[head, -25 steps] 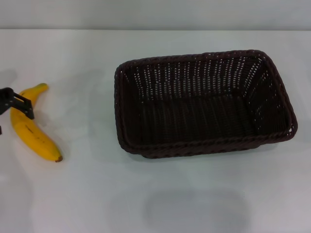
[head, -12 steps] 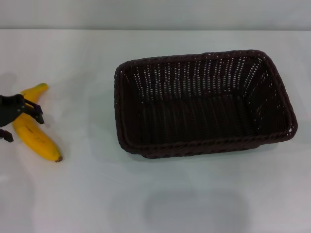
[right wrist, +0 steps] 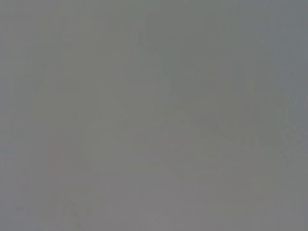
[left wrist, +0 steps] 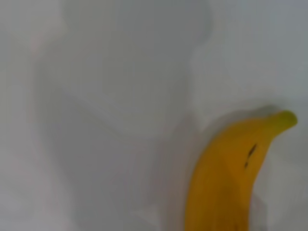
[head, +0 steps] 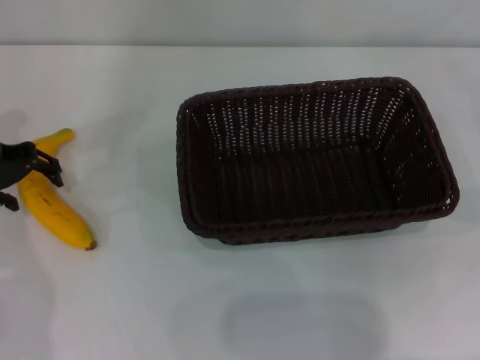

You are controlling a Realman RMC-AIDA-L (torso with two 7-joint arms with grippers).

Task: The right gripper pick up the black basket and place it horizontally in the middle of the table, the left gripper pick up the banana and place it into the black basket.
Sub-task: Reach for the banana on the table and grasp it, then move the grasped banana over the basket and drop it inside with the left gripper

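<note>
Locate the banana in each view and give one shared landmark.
Head view: banana at far left, partly under the left gripper.
Left wrist view: banana in the lower right corner.
Right wrist view: not in it.
Shared landmark: the white table.

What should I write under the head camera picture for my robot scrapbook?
Left gripper straddles the banana on the table, beside the empty black basket.
</note>
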